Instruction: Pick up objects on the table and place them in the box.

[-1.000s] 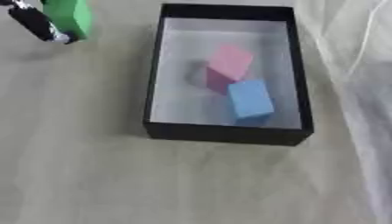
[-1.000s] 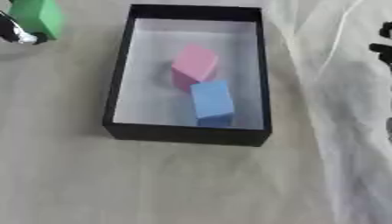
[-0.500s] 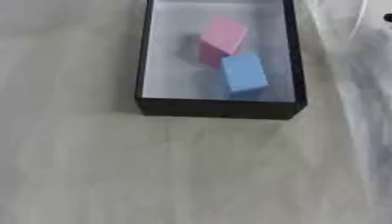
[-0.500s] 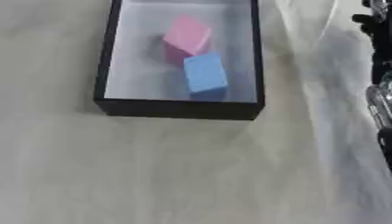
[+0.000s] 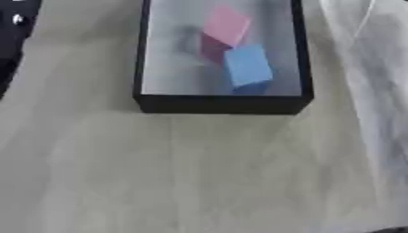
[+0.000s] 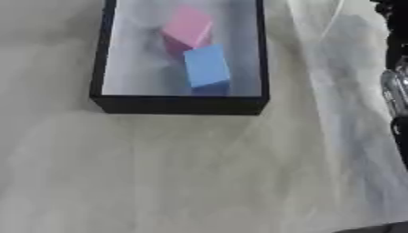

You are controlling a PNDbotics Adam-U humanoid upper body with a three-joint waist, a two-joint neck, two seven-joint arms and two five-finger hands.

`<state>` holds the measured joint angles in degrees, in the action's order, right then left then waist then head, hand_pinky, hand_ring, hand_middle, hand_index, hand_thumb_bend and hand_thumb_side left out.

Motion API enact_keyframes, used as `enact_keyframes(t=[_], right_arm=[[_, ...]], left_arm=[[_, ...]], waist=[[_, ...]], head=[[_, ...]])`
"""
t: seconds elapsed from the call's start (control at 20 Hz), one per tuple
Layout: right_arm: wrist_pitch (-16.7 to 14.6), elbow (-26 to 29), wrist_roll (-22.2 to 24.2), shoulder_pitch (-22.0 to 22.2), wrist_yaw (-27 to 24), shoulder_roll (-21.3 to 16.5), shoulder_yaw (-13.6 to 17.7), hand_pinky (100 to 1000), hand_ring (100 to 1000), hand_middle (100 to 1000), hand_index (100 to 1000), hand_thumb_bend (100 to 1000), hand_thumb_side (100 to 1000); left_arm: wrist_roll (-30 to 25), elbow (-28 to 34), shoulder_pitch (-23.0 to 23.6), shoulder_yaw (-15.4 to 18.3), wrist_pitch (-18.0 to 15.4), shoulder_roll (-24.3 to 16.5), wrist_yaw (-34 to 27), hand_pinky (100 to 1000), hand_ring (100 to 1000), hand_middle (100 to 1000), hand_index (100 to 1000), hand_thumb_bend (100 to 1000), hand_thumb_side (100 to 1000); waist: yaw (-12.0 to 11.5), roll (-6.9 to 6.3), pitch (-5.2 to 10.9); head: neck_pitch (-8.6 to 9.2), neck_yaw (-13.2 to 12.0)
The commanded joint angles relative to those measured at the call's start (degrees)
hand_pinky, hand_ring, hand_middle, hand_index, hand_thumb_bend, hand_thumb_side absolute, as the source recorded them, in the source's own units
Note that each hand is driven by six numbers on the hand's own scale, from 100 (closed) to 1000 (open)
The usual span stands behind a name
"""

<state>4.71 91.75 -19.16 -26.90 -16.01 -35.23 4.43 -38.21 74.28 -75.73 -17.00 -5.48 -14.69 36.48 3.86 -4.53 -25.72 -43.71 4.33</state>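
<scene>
A black box [image 5: 221,103] with a pale floor stands at the top middle on the cloth-covered table. Inside it a pink block [image 5: 226,26] sits near the middle, and a blue block [image 5: 247,64] lies just in front of it, touching it. A dark part of my left hand or arm [image 5: 12,32] shows at the upper left edge, apart from the box. Black and silver parts of my right arm [image 6: 395,82] run down the right edge of the right eye view. No object shows in either hand.
Wrinkled pale cloth [image 5: 199,173] covers the table in front of the box. A fold of whiter cloth [image 6: 334,54] lies to the right of the box. Something dark [image 6: 382,227] shows at the bottom right corner.
The whole picture has shifted, so the camera has moved: the box now sits higher and larger. The green block in my left hand, seen earlier at the upper left, is out of view.
</scene>
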Motion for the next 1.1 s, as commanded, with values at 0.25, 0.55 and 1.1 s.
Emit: enact_keyframes(t=[0.25, 0.55, 1.1], right_arm=[[-0.26, 2.05, -0.64, -2.18, -1.56, -1.13, 1.27, 933, 829, 881, 888, 100, 903], [0.01, 1.85, -0.59, -1.85, -1.49, -0.39, 1.21, 934, 828, 880, 887, 100, 899], [-0.15, 1.82, -0.73, -1.29, -1.40, -0.23, 1.29, 934, 828, 880, 887, 100, 907]], left_arm=[[1.86, -2.17, 3.76, -1.21, -0.75, 7.83, 12.58, 730, 674, 595, 714, 347, 100], [4.18, -7.17, 8.02, -1.56, -1.09, 11.89, 19.16, 738, 686, 609, 727, 486, 100], [5.33, -10.22, 9.47, -1.33, -2.23, 11.73, 20.83, 741, 677, 601, 721, 334, 100]], waist=[[0.55, -0.49, 13.75], [0.10, -0.44, 13.79], [-0.18, -0.09, 14.02]], head=[[1.03, -1.62], [1.53, -3.30], [1.65, -3.42]])
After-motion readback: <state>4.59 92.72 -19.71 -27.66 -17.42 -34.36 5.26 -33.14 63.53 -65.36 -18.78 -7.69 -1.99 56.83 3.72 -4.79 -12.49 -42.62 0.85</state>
